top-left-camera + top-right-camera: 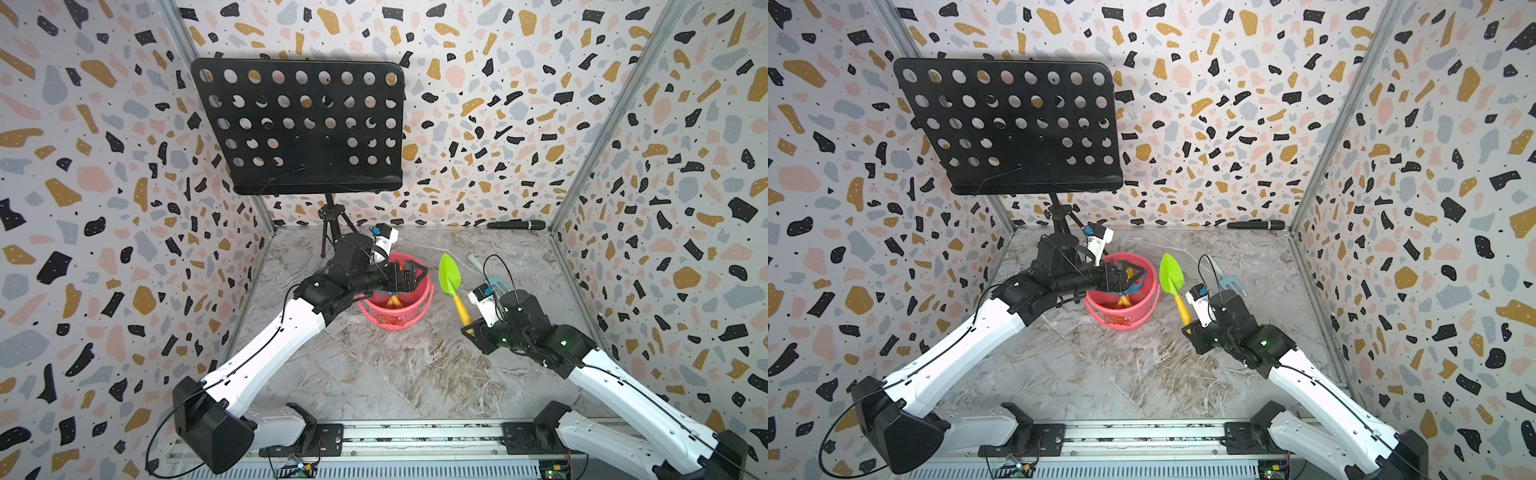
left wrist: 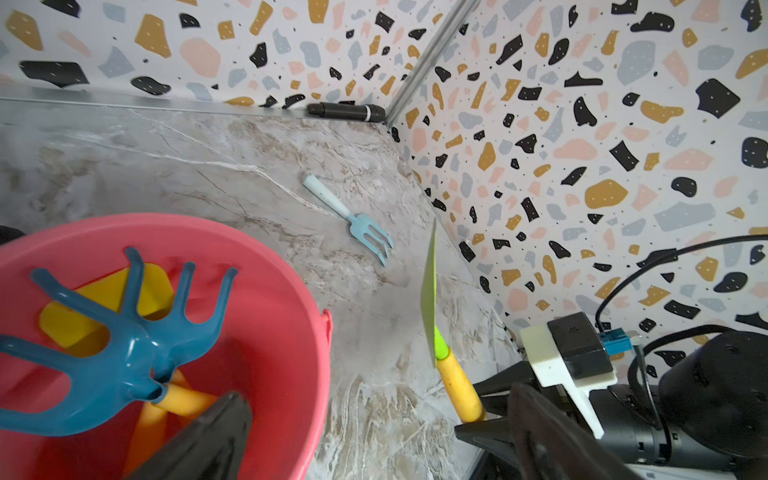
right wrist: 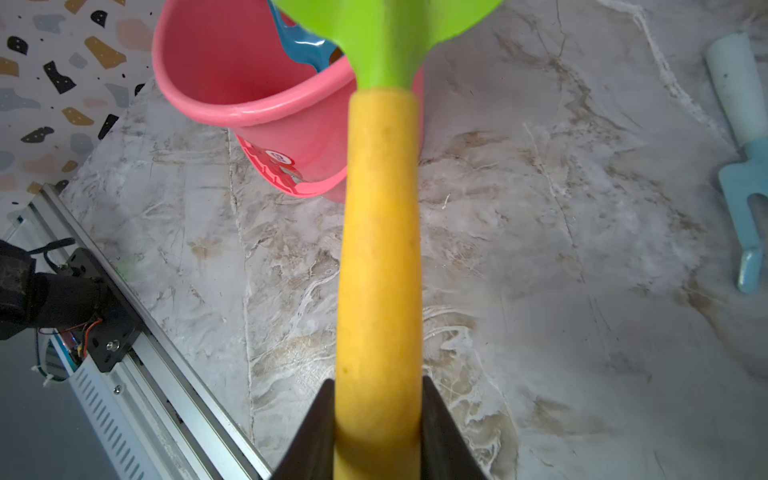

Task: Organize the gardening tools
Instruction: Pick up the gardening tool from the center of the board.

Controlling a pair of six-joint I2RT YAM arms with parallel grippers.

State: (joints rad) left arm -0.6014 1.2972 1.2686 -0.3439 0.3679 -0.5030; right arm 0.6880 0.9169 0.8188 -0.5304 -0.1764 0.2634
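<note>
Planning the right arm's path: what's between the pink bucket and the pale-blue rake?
The green spade, held by its yellow handle in the right hand, sits between the pink bucket and the pale-blue rake. This shows in both top views.

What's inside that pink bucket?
I see blue rake prongs and a yellow shovel blade sticking up, their orange handles pointing down. The bucket bottom is hidden beneath them, and the open left gripper above covers part in both top views.
</note>
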